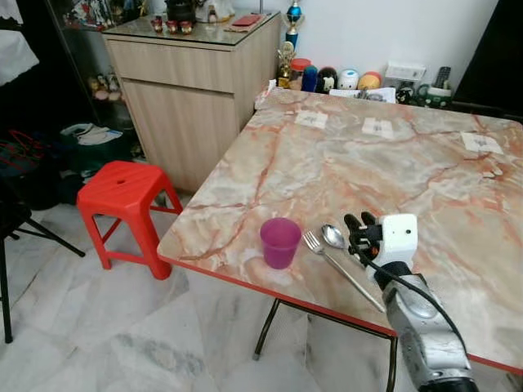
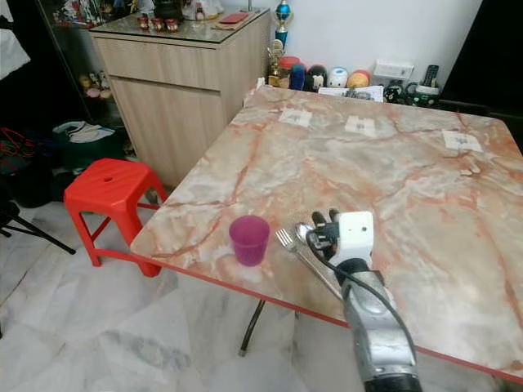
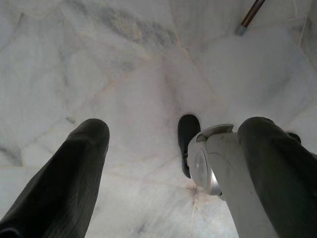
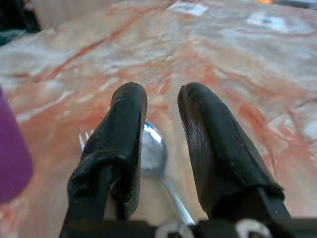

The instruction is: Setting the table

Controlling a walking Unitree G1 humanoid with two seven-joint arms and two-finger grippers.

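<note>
A purple cup (image 1: pixel 279 242) stands near the front edge of the marble table (image 1: pixel 392 163). Just right of it lie a fork (image 1: pixel 313 242) and a spoon (image 1: pixel 333 236), side by side, handles pointing toward me. My right gripper (image 1: pixel 359 222) hovers low over the spoon's right side, fingers slightly apart and holding nothing. In the right wrist view the spoon's bowl (image 4: pixel 152 151) shows between the two black fingers (image 4: pixel 126 124), with the fork tines (image 4: pixel 83 139) and the cup (image 4: pixel 12 158) off to one side. My left gripper (image 3: pixel 177 126) hangs open over the floor.
A red plastic stool (image 1: pixel 122 192) stands on the tiled floor left of the table, in front of a wooden cabinet (image 1: pixel 188 90). Paper cards (image 1: pixel 377 126) lie on the table's far half. Jars and small items (image 1: pixel 339 79) line its far edge.
</note>
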